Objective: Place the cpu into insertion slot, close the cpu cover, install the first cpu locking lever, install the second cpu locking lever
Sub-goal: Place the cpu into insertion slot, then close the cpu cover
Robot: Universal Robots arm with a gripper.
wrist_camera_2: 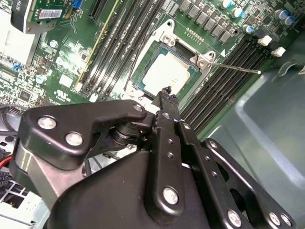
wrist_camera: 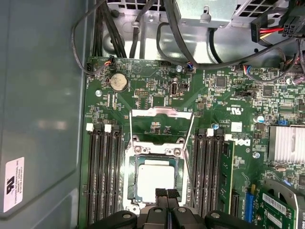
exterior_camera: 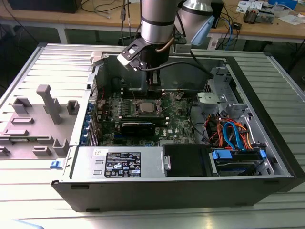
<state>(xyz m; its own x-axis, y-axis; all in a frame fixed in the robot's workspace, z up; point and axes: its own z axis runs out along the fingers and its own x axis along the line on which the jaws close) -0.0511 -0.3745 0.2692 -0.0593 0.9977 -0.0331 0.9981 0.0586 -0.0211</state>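
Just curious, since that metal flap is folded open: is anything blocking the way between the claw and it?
Nothing visible does. The gripper is at one edge of the insertion slot; the open cpu cover sits beyond the opposite edge. Between them only the cpu lies flat.

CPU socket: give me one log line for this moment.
cpu in insertion slot | cpu cover open | gripper shut, empty, near cpu
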